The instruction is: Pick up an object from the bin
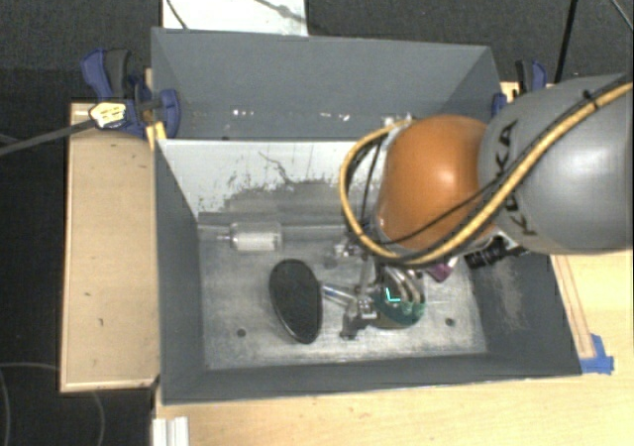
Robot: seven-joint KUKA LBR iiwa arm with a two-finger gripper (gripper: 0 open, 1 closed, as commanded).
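The pincer (359, 313) sits low in the bin (238, 320); open or closed, I cannot tell. A green thing (406, 312) lies just beside it, a black oval (295, 301) near, and a cylinder (256, 236) farther off. This looks like the reaching step. Next it needs a firm grip on one thing, then a lift.

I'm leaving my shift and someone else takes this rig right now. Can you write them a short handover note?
End effector: low in the bin, right of centre, under the orange wrist cover.
Things: a black oval object lies just to its left; a small green thing sits right beside it; a pale cylinder lies by the back wall.
Done: nothing lifted yet, as far as the view shows.
Left: grasp one thing and raise it clear of the bin.
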